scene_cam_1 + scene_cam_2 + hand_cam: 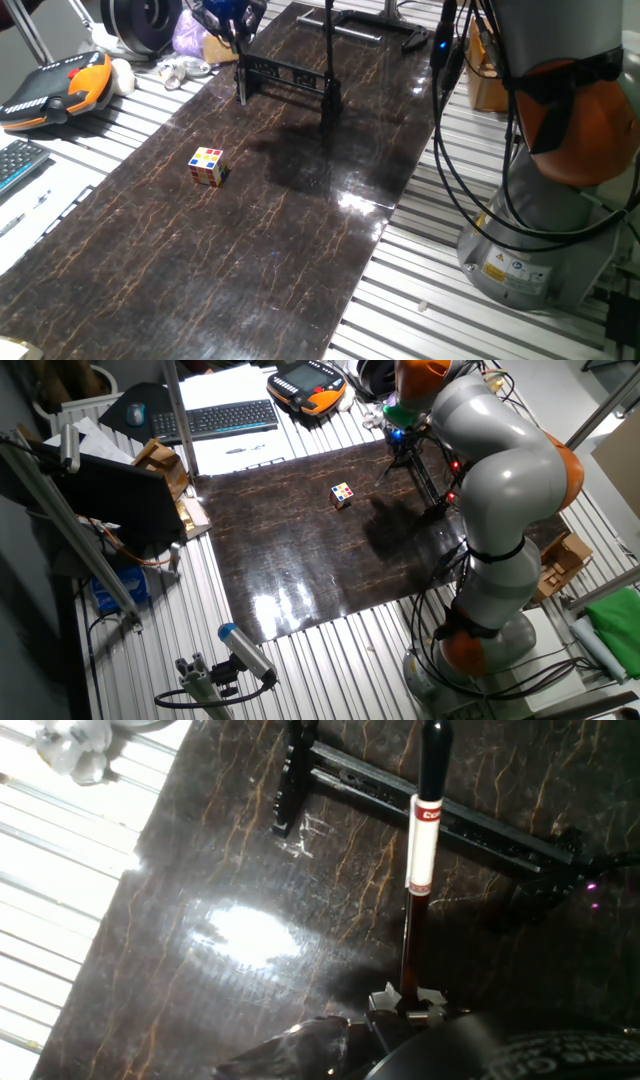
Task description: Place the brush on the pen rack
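A: Item one — the brush (422, 850). Location?

B: Held in the gripper (408, 1005), fingers clamped on its lower shaft. In the hand view it runs from the fingers across the rack's bar, dark end leading, with a white labelled band mid-shaft. Whether it touches the bar cannot be told.

A: Item two — the pen rack (285, 74).

B: One low black frame at the far end of the dark marble-patterned mat (250, 230); two short posts, one notched bar. The gripper hangs just above it in the fixed views.

A: Handling note for the step in hand?

B: My judgement: keep the shaft crosswise to the bar, lower it slowly into a notch, and release only once it rests there — otherwise it may roll off. Mind the taller pole stand (329, 60) just beside the rack.

A: Counts?

B: Brush, one. Pen rack, one. Pole stand, one. Puzzle cube (208, 166), one, well apart on the mat. Keyboard (214, 419), one. Orange-and-black teach pendant (55, 88), one.
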Motion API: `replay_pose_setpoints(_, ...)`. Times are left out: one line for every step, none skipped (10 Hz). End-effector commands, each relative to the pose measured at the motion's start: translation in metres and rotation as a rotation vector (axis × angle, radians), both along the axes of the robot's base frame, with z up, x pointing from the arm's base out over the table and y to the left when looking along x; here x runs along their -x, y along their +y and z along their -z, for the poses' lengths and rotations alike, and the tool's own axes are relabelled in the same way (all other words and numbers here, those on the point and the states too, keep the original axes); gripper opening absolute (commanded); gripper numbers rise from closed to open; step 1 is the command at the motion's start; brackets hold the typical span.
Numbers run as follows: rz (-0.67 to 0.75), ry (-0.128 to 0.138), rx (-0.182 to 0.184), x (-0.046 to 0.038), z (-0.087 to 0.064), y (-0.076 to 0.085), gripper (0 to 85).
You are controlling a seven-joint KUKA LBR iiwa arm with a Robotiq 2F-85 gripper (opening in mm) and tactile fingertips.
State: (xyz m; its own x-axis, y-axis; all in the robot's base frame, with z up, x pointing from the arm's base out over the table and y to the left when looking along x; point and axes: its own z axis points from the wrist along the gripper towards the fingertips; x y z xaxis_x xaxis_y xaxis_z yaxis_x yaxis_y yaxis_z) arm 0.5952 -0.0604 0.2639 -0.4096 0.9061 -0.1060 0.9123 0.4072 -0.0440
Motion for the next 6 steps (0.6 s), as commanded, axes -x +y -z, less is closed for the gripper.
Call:
replay_pose_setpoints(0.0,0.0,-0.003,-0.0002,0.0002,0.0005,0.7)
replay_pose_setpoints(0.004,0.001,-0.006,-0.0003,-0.0001,0.0025,0.7)
replay_pose_setpoints(0.008,0.003,-0.006,-0.0002,-0.0007,0.0042,0.7)
replay_pose_setpoints(0.017,-0.001,-0.02,-0.0002,-0.0007,0.0042,0.7)
replay_pose_setpoints(0.032,-0.004,-0.021,-0.0002,-0.0007,0.0042,0.7)
replay_pose_setpoints(0.042,-0.013,-0.014,-0.0002,-0.0007,0.0042,0.7)
